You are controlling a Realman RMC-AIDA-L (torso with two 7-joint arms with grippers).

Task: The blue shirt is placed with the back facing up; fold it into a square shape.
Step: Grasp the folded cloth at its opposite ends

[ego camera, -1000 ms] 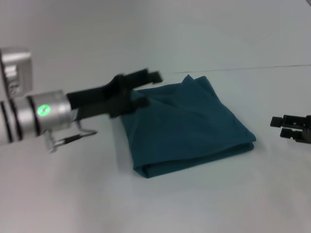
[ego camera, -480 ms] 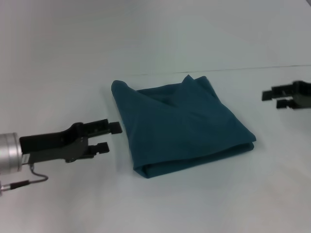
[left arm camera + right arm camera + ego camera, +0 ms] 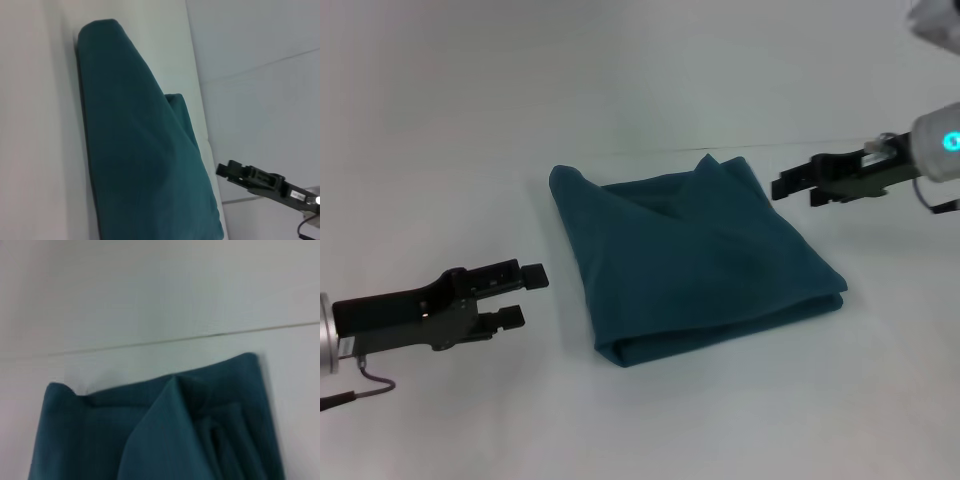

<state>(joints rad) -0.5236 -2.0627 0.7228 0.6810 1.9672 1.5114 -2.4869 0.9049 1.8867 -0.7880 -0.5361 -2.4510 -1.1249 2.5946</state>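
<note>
Head view: the blue shirt (image 3: 695, 260) lies mid-table as a folded bundle, roughly four-sided but skewed, with a small peak of cloth poking up along its far edge and a rounded bulge at the far left corner. Left gripper (image 3: 520, 295) sits low over the white table (image 3: 440, 150), just off the shirt's near left side, fingers fully parted, holding nothing. Right gripper (image 3: 798, 187) hangs near the far right corner, clear of the cloth, fingers parted widely, empty. Right wrist view shows that far edge close: layers overlap unevenly, one flap (image 3: 165, 435) riding over the others. Judgement: folding is nearly complete; what remains is squaring up. To do that well, take only the loose peak, not the whole stack, and tuck or flatten it without dragging the lower layers. Soft knit will likely slide and bunch, so press down rather than pull sideways. Risk: a deep pinch lifts several layers and undoes the fold.
</note>
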